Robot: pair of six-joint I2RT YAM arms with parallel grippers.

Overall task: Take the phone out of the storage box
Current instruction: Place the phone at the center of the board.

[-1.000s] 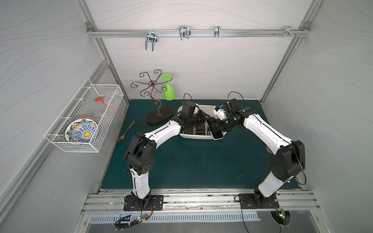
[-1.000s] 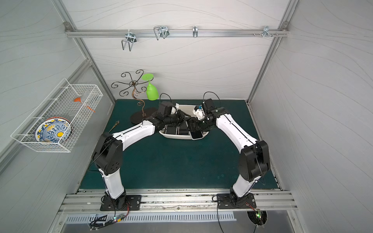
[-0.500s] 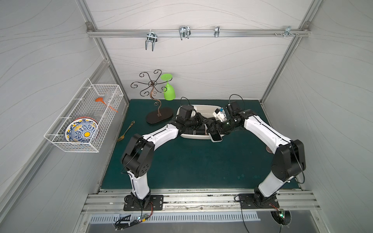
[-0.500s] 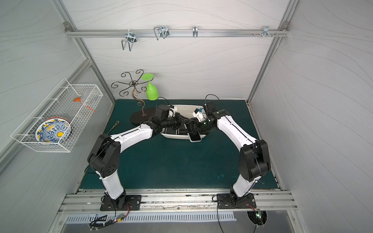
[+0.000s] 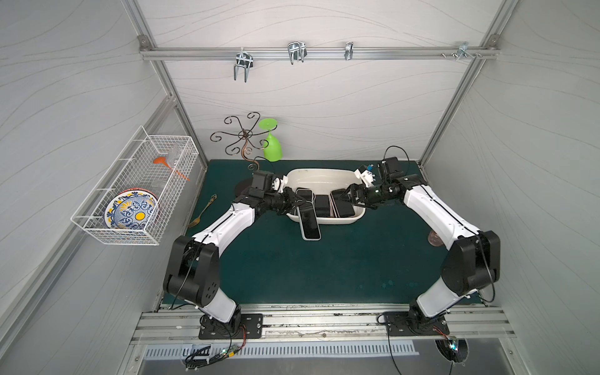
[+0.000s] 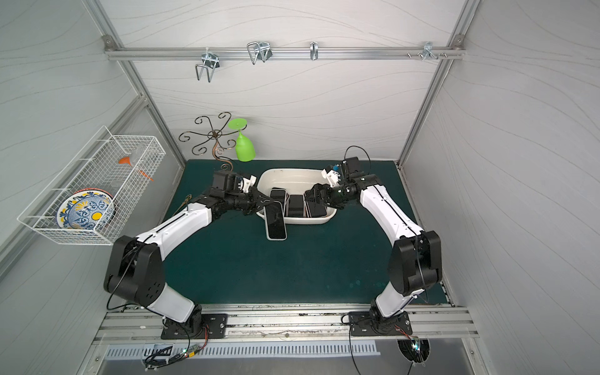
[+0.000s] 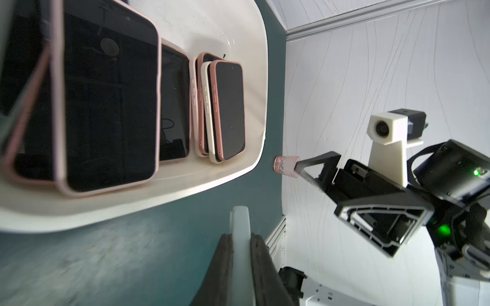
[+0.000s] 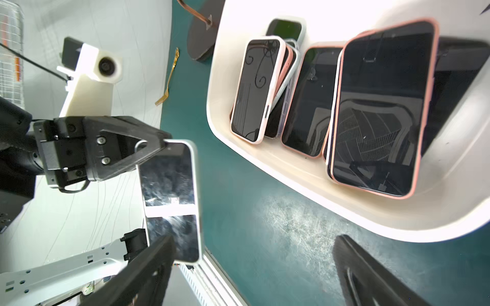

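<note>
We note the phone (image 5: 310, 224) nearest, white-cased, outside the storage box (image 5: 324, 171), just before its near rim; left gripper (image 5: 301, 204) fingers together, clamped on the phone's far end; further back, right gripper (image 5: 350, 198) fingers spread wide over the box's right end, holding nothing; other phones (image 5: 321, 206) lie inside
</note>
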